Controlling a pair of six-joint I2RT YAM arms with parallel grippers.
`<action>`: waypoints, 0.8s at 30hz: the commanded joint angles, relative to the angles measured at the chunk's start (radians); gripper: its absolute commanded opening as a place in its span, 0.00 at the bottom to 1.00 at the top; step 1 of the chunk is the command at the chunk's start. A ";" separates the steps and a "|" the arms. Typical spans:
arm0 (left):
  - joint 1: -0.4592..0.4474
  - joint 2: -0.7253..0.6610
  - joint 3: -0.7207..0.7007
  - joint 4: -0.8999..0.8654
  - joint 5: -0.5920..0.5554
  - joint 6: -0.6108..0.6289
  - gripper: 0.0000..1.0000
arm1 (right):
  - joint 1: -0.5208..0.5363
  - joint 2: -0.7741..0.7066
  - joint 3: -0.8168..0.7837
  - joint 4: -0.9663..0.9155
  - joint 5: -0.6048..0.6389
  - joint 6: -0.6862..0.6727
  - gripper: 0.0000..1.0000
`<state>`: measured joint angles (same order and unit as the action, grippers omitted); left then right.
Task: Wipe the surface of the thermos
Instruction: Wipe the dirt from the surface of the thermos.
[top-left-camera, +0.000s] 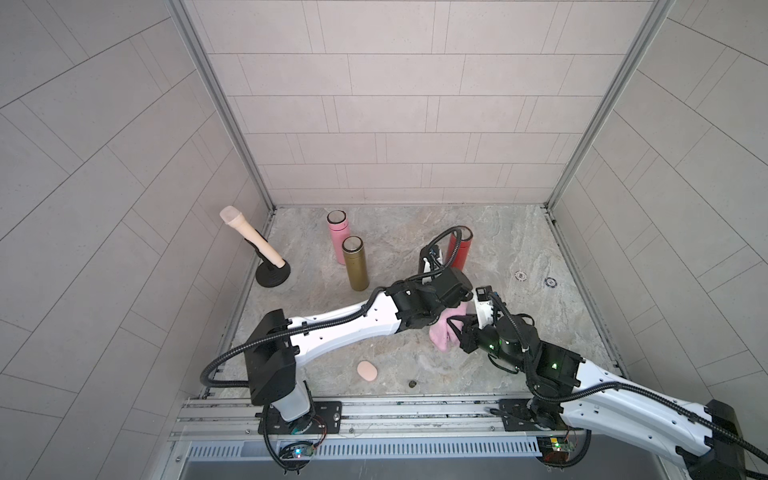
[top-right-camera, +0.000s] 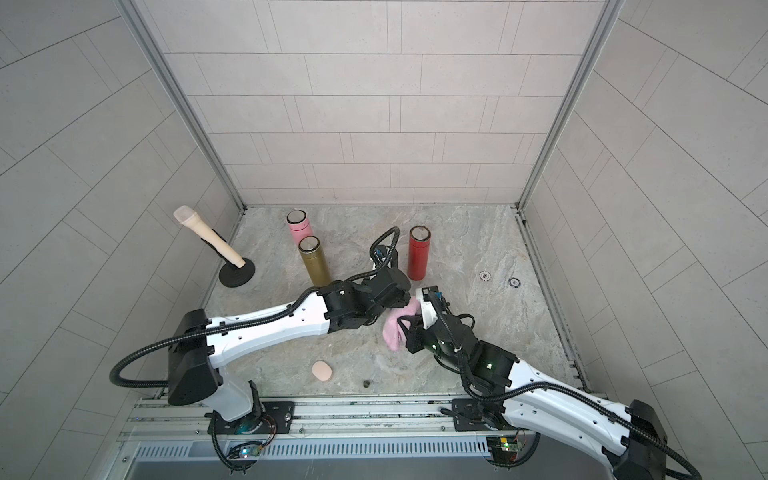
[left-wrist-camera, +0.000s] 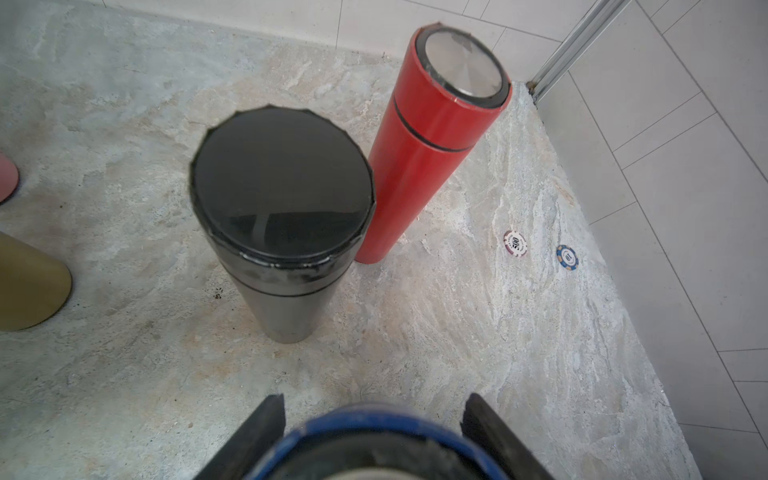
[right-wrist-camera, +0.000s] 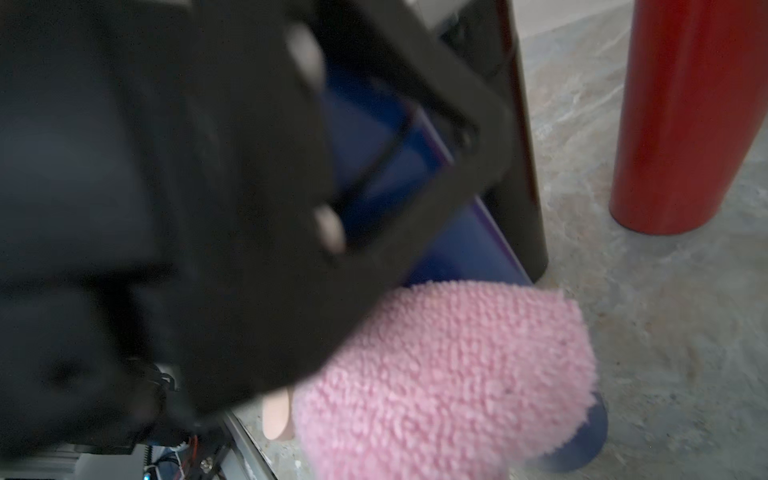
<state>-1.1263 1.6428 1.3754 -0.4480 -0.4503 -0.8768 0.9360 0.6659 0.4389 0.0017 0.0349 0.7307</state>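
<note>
The left gripper (left-wrist-camera: 374, 409) clamps the blue thermos (right-wrist-camera: 465, 245); the right gripper (top-left-camera: 457, 332) pinches the cloth (right-wrist-camera: 449, 374) against it. A black thermos (left-wrist-camera: 282, 199) and a red thermos (left-wrist-camera: 428, 158) stand just beyond.

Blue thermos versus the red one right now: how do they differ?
The blue thermos is clamped between the fingers of the left gripper; the red thermos stands free on the stone surface. The pink cloth, pinched in the right gripper, appears to lie against the blue thermos; nothing touches the red thermos. Both are slim cylinders.
</note>
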 joint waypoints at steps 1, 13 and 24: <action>-0.017 0.011 0.002 0.008 0.017 -0.024 0.00 | 0.004 -0.034 0.024 0.016 0.020 -0.006 0.00; -0.017 -0.100 -0.125 0.186 0.210 0.557 0.00 | -0.010 -0.193 -0.077 -0.419 0.263 0.059 0.00; -0.005 -0.135 -0.319 0.509 0.565 0.896 0.00 | -0.448 -0.059 -0.173 -0.140 -0.364 -0.059 0.00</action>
<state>-1.1332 1.5043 1.0595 -0.0727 0.0246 -0.0765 0.5579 0.5858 0.2752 -0.2504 -0.0982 0.6983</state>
